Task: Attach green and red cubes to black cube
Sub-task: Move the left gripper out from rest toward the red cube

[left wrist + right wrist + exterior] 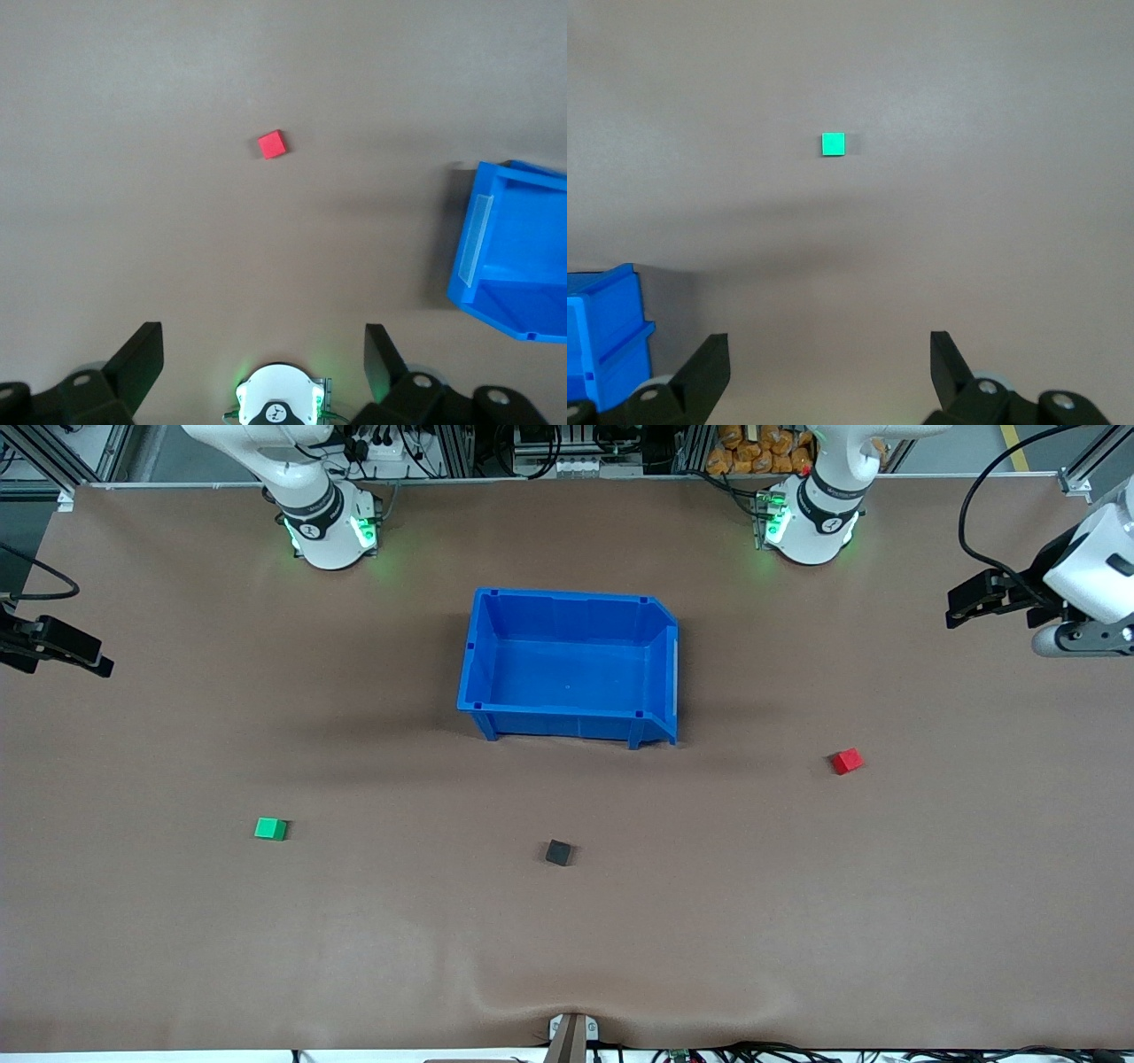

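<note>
The green cube (270,829) lies on the brown table toward the right arm's end; it also shows in the right wrist view (833,143). The red cube (846,761) lies toward the left arm's end and shows in the left wrist view (272,144). The black cube (559,853) lies between them, nearer the front camera than the blue bin. My left gripper (966,602) hangs open and empty high over the left arm's end of the table (263,354). My right gripper (75,654) hangs open and empty high over the right arm's end (830,354).
A blue bin (571,664), empty, stands mid-table, closer to the arm bases than the cubes; it also shows in the left wrist view (514,257) and the right wrist view (607,328). A small fixture (571,1032) sits at the table's front edge.
</note>
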